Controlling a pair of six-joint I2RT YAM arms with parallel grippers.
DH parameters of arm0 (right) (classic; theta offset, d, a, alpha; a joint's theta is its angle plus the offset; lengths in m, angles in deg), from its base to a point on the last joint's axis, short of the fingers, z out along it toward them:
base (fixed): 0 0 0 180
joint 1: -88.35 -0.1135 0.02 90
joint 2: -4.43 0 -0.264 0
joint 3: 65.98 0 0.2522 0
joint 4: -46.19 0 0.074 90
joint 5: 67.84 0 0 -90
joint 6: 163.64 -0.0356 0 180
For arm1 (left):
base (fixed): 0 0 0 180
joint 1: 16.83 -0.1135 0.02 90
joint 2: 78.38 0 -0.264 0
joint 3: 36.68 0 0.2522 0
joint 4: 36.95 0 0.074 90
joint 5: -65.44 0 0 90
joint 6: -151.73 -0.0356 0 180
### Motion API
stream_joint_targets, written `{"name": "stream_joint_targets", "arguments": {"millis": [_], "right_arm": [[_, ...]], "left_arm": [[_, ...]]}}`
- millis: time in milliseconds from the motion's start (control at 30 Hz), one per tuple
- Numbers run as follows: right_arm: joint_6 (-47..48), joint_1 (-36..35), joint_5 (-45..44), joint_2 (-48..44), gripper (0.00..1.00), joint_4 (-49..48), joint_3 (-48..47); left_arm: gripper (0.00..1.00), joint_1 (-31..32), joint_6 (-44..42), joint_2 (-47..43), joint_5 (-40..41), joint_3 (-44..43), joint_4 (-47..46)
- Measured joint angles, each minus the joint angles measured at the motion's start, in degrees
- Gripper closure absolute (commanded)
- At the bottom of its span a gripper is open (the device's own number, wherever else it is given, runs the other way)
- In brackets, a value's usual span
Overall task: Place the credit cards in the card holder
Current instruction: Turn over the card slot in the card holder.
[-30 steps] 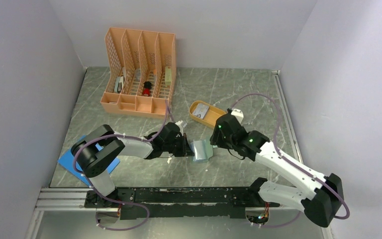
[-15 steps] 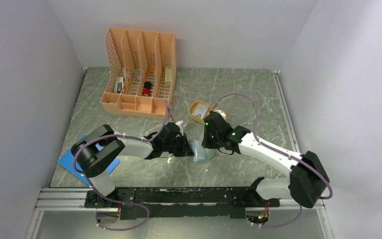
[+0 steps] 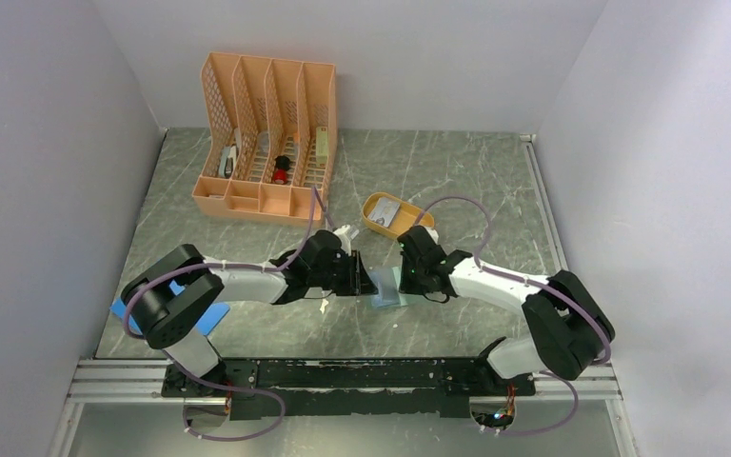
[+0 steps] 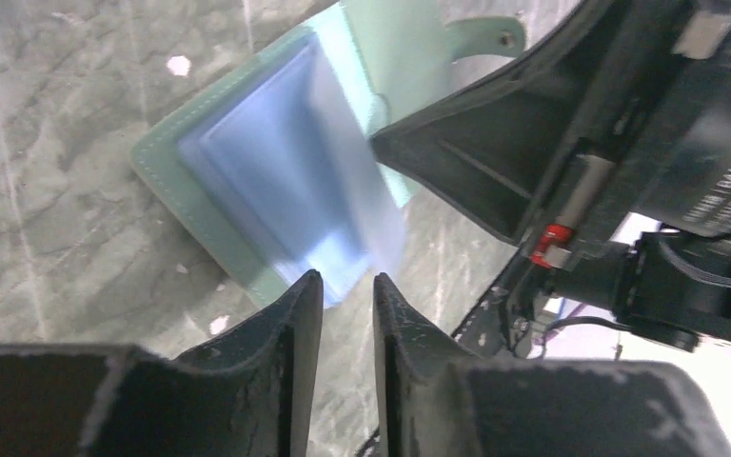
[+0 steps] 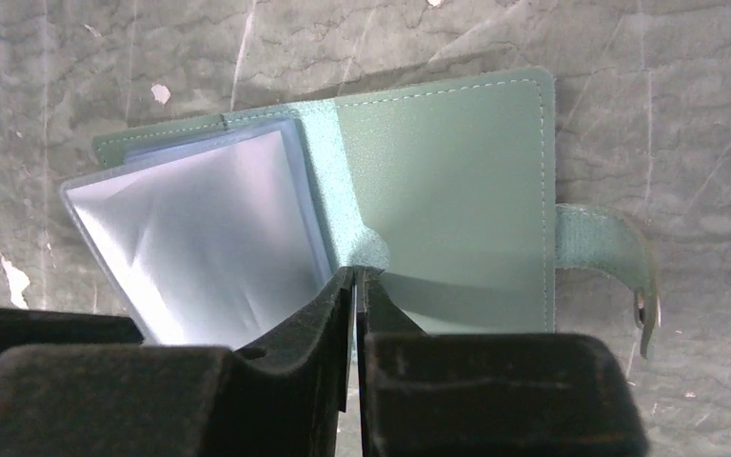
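The credit cards lie in the orange tray (image 3: 413,225) just behind the card holder (image 3: 387,287), which lies open on the table (image 3: 457,171) with the left gripper (image 4: 345,281) slightly parted and empty at its left edge and the right gripper (image 5: 354,274) clenched at its fold.

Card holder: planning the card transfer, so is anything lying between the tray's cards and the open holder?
Nothing loose lies between the credit cards and the card holder; only the right gripper, jaws almost shut at its fold, crowds that path.
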Motion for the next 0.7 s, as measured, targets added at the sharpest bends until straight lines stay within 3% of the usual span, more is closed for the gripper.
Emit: {"name": "stream_joint_targets", "arguments": {"millis": [367,700], "right_arm": [[-2.1,3.0,3.6,0.1,0.96,-10.6,3.9],[-4.0,4.4,7.8,1.0,0.97,-17.9,6.7]], "left_arm": [[0.59,0.1,-0.8,-1.6,0.1,-1.3,1.2],[0.5,0.1,-0.8,-1.2,5.9,-2.4,7.8]]}}
